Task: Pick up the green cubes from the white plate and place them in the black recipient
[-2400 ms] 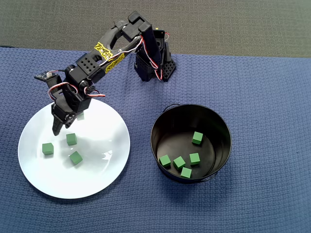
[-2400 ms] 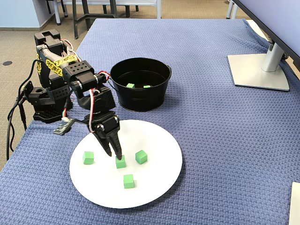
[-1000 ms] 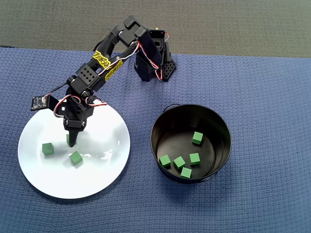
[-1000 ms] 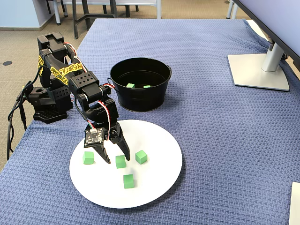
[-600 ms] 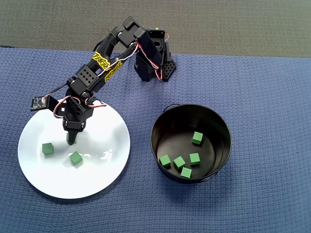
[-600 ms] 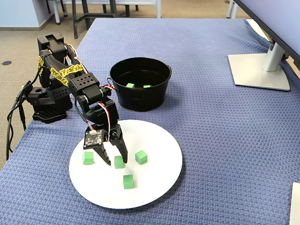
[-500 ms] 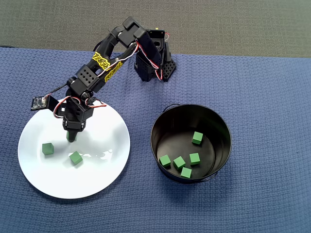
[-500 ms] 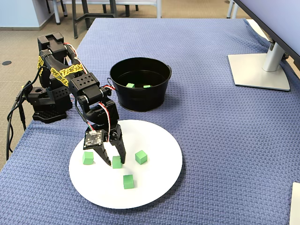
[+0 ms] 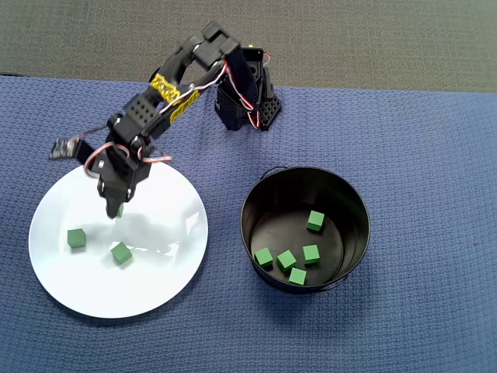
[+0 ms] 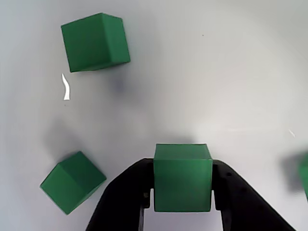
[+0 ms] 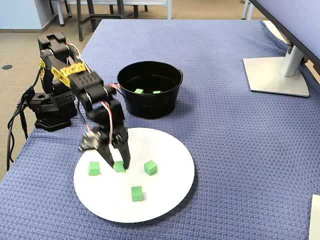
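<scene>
— Wrist view first: what do the fingers have?

— One green cube, pinched from both sides between the two black fingers, with the white plate behind it. Two more cubes lie on the plate in that view, one at upper left and one at lower left, both apart from the held one. A sliver of green shows at the right edge, too cut off to call.

— And from the fixed view?

— The arm bends down over the plate, the fingers closed on the cube near the plate's left part. Whether it is touching the plate or just above, I cannot tell. Three loose cubes sit around it: left, right and nearer the camera.

— Where is the black recipient?

— On the blue cloth of the desk, to the right of the plate in the overhead view, well apart from the fingers. That view shows five cubes on its bottom, and the recipient stands upright.
</scene>
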Available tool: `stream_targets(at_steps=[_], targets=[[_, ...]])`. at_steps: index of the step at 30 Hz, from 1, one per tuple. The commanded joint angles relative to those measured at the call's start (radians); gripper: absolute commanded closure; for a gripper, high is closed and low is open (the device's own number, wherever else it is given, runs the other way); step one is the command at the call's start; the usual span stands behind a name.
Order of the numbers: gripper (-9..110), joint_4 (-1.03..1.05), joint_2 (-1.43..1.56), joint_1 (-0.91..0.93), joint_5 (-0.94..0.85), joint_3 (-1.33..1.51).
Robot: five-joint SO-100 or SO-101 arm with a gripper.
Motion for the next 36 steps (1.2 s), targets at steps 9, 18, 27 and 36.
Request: stream_targets(at_steps=[9, 18, 27, 36], targets=[[101, 0.443, 0.591, -0.153, 0.149, 0.060], [102, 0.710, 0.729, -0.575, 0.387, -0.101], [102, 0.522, 0.589, -0.927, 0.643, -0.029], [71, 0.350, 0.531, -1.063, 0.695, 0.112]])
